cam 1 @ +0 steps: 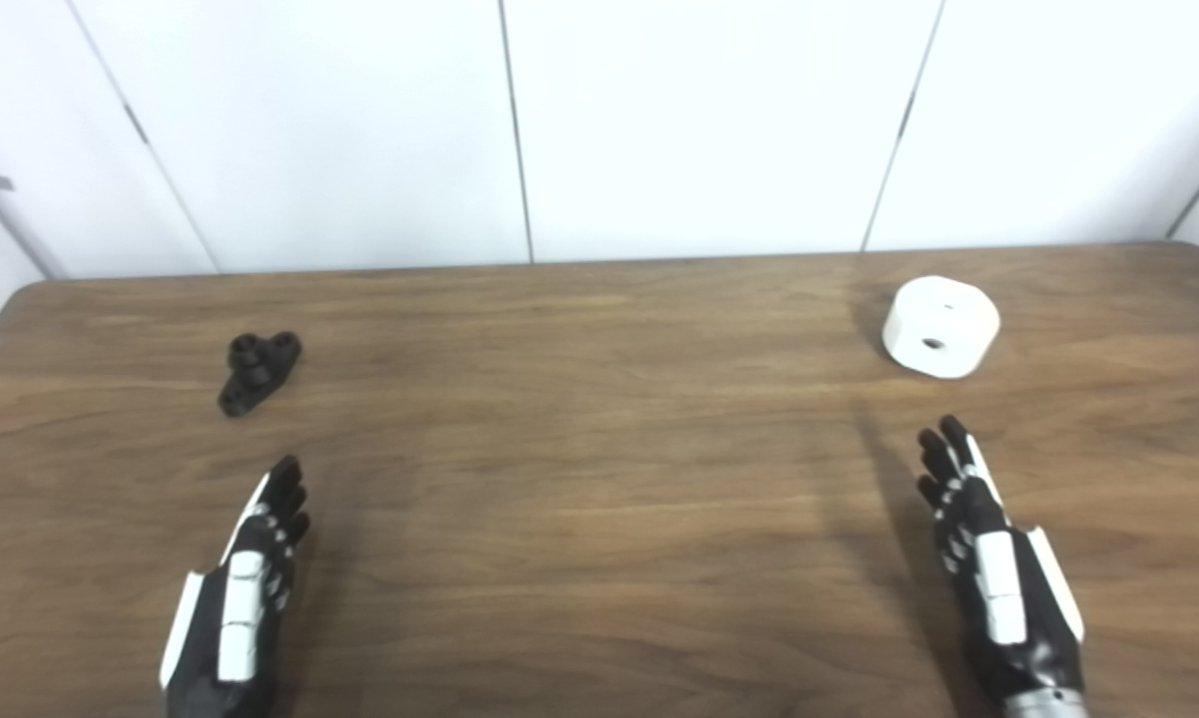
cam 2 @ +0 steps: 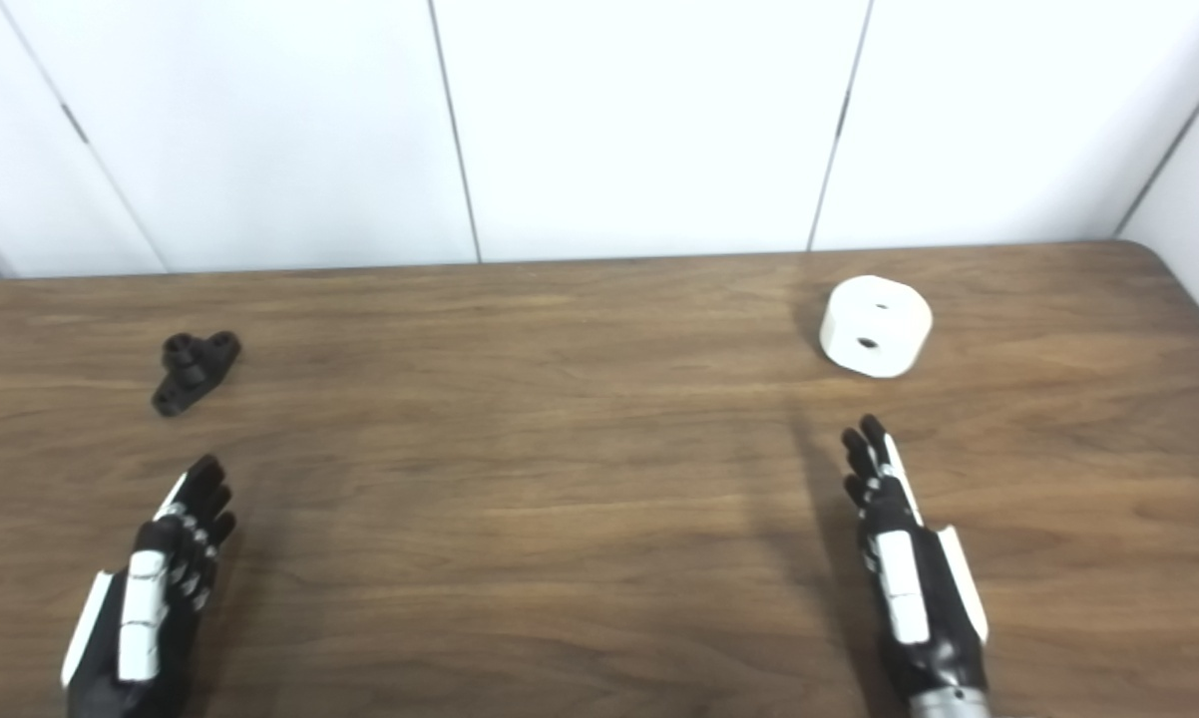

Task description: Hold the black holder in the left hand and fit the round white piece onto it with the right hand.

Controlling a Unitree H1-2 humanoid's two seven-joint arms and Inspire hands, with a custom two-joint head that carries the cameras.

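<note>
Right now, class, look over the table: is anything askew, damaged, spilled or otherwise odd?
Nothing stands out. The black holder lies undamaged on the wooden table at far left, the round white piece sits intact at far right, and the left hand and right hand are open, each short of its part.

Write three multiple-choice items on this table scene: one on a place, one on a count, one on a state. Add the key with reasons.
1. Where does the black holder lie?
A. left part of the table
B. right part
C. in a robot hand

2. How many loose parts lie on the table?
A. one
B. two
C. four

3. What does the right robot hand hold?
A. the round white piece
B. the holder
C. nothing

Key: 1 A, it lies beyond the left robot hand. 2 B, holder and white piece only. 3 C, fingers apart, short of the piece.
</note>
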